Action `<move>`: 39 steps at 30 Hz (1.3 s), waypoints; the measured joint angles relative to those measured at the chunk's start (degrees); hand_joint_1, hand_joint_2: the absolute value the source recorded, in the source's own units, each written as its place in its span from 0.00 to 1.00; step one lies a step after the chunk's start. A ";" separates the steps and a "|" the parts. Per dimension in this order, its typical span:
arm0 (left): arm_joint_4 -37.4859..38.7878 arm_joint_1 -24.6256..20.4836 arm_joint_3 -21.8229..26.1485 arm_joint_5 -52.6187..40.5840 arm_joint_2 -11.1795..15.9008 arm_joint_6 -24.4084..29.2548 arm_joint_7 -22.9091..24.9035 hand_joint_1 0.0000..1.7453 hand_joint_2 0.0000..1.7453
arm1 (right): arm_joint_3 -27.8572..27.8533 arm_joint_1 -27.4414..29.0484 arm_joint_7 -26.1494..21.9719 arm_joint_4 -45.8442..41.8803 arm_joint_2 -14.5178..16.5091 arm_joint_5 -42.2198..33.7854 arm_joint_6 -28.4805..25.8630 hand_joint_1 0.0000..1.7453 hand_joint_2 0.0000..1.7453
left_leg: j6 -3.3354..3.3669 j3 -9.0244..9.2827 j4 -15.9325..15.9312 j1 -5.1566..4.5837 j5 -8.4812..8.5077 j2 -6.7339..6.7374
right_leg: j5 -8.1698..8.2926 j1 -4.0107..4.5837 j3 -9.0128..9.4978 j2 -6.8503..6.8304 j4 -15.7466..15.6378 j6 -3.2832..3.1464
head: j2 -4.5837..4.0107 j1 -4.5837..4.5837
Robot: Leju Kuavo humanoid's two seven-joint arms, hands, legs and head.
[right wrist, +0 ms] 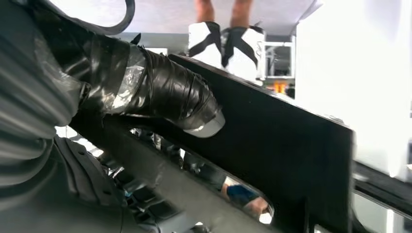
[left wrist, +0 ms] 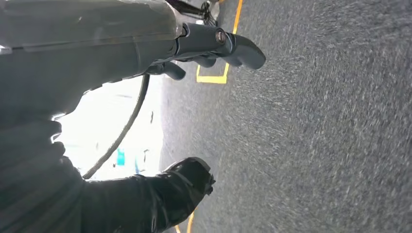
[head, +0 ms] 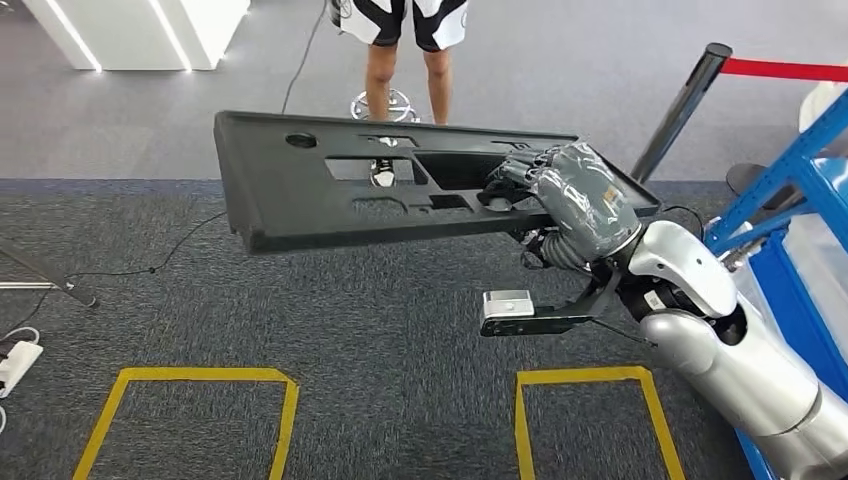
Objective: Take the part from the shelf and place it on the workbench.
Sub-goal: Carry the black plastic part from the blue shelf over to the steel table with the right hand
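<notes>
Carpet [head: 400,340] with yellow floor markings [head: 190,378] lies below. Left robot hand [left wrist: 204,48] hangs over it, fingers extended, holding nothing. Black plastic panel [head: 330,185], the part, is off the shelf and carried in the air, level, clamped by the right robot hand [head: 575,200] at its right end. Blue shelf frame [head: 790,170] stands right. Placement on the counter remains.
</notes>
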 joint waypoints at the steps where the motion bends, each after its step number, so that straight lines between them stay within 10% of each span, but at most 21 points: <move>1: 0.00 -0.02 -0.01 -0.01 0.00 -0.02 0.00 0.00 1.00 | -0.01 0.24 -0.01 -0.01 -0.25 0.00 0.00 1.00 1.00 | 0.02 -0.11 0.27 -0.01 -0.07 -0.87 | -0.43 -0.02 -1.35 0.28 2.33 0.13 | 0.00 0.02; 6: 0.00 0.15 -0.43 -1.05 -0.07 -0.52 0.02 0.00 1.00 | -0.30 0.67 -0.22 -0.24 -0.98 -0.15 0.16 1.00 1.00 | -0.90 -1.28 3.25 0.27 -1.34 -5.17 | 6.26 -0.62 3.00 3.57 -8.53 0.56 | 0.00 0.01; 10: 0.00 0.44 -0.75 -1.36 -0.05 -0.68 0.02 0.00 1.00 | -0.39 0.73 -0.38 -0.60 -1.15 -0.19 0.38 1.00 1.00 | -2.10 -2.86 4.27 0.71 -1.37 -7.43 | 6.32 -0.30 3.72 3.16 -10.29 -0.50 | 0.00 0.01; 14: 0.02 0.31 -0.78 -1.38 -0.15 -0.70 0.04 0.00 1.00 | -0.52 0.65 -0.43 -0.90 -1.13 -0.19 0.49 1.00 1.00 | -3.37 -6.82 11.83 0.81 -5.41 -1.23 | 6.68 -0.21 4.46 0.03 -11.27 -1.50 | 0.00 -0.43; 17: 0.02 0.21 -0.80 -1.38 -0.17 -0.70 0.03 0.00 1.00 | -0.62 0.67 -0.44 -1.06 -1.13 -0.20 0.65 1.00 1.00 | -3.81 -10.90 19.13 1.46 -7.51 0.39 | 6.40 0.15 4.58 -2.45 -11.33 -1.64 | 0.00 -0.44; 21: 0.02 0.28 -0.80 -1.38 -0.19 -0.70 0.04 0.00 1.00 | -0.78 0.61 -0.36 -1.10 -1.12 -0.28 0.76 1.00 1.00 | -3.16 -4.87 7.33 0.94 -1.40 3.43 | 5.60 0.32 5.56 -5.27 -11.43 -1.31 | 0.00 -0.43; 23: 0.02 0.22 -0.80 -1.42 -0.17 -0.70 0.04 0.00 1.00 | -0.97 0.55 -0.24 -1.09 -1.15 -0.38 0.87 1.00 1.00 | -2.58 -3.04 3.76 0.07 -0.98 5.02 | 5.29 0.35 5.92 -6.39 -11.62 -0.82 | 0.00 -0.42; 25: 0.02 0.23 -0.81 -1.58 -0.13 -0.69 0.02 0.00 1.00 | -1.03 0.44 -0.11 -1.08 -1.10 -0.56 1.09 1.00 1.00 | -1.90 -2.61 3.02 -0.36 -1.06 3.81 | 5.02 0.22 6.43 -7.55 -11.99 -0.13 | 0.00 -0.43; 28: 0.02 0.31 -0.86 -1.96 -0.20 -0.65 -0.08 0.00 1.00 | -1.22 -0.06 0.16 -0.91 -0.90 -0.88 1.38 1.00 1.00 | -0.72 -0.62 0.98 -0.04 -0.53 1.63 | 2.97 -0.08 5.85 -4.05 -8.99 0.34 | 0.00 -0.31; 32: 0.02 0.08 -1.08 -2.14 -0.36 -0.61 -0.15 0.00 1.00 | -1.33 -0.22 0.19 -0.56 -0.90 -0.96 1.63 1.00 1.00 | -0.03 -0.30 1.12 0.04 -0.87 -1.44 | -0.46 -0.03 -1.25 0.20 2.53 0.14 | 0.00 -0.02; 36: 0.02 0.30 -1.23 -2.15 -0.60 -0.62 -0.16 0.00 1.00 | -1.34 -0.29 0.22 -0.37 -0.89 -0.96 1.74 1.00 1.00 | -0.65 -0.54 3.28 0.24 -2.32 -5.08 | 6.80 -0.41 1.17 3.32 -6.51 0.25 | 0.00 0.00; 39: 0.02 0.48 -1.30 -2.18 -0.86 -0.50 -0.31 0.00 1.00 | -1.37 -0.35 0.59 -0.05 -0.74 -0.53 1.78 1.00 1.00 | -1.58 -2.04 4.42 0.79 -2.68 -7.39 | 7.04 -0.46 2.35 6.26 -9.87 0.20 | 0.00 0.00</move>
